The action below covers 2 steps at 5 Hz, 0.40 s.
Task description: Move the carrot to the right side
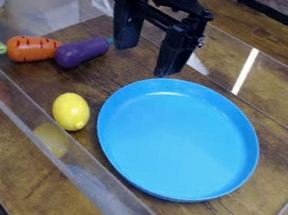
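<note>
A big blue plate [163, 188] lies on the wooden table [19, 153]. A yellow lemon [70, 110] sits just beside its left rim. Farther back left lies a purple eggplant [80, 52]

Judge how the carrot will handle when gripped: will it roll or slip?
The carrot lies on its side, rounded and tapered, so it may roll if nudged. Its glossy skin looks slippery, though the grooves could help. Probably rigid and light.

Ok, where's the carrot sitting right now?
The carrot lies at the far left of the camera view on the wooden table, touching the purple eggplant on its right, behind the yellow lemon.
</note>
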{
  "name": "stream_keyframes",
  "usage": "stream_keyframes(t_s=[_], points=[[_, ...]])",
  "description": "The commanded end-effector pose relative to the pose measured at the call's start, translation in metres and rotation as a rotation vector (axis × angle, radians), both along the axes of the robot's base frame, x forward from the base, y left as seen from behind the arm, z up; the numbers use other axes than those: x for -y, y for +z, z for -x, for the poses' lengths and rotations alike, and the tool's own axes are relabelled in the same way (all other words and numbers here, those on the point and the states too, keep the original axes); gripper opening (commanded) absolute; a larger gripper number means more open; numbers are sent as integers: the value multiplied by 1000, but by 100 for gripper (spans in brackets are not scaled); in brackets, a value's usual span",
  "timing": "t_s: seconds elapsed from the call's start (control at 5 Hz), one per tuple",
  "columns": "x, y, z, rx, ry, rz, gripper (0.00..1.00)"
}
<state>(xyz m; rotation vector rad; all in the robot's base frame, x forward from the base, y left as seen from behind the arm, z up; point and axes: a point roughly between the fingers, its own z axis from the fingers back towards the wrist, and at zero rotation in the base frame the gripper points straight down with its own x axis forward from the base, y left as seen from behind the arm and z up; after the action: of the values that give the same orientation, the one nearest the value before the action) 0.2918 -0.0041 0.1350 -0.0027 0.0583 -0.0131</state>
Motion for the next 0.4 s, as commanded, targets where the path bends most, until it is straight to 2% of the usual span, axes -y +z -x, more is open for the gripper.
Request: stream_keyframes(t_s=[0.0, 0.2], points=[[-7, -11, -4, -13, 33, 1, 100], [-29, -17, -2, -22, 28, -6, 100]])
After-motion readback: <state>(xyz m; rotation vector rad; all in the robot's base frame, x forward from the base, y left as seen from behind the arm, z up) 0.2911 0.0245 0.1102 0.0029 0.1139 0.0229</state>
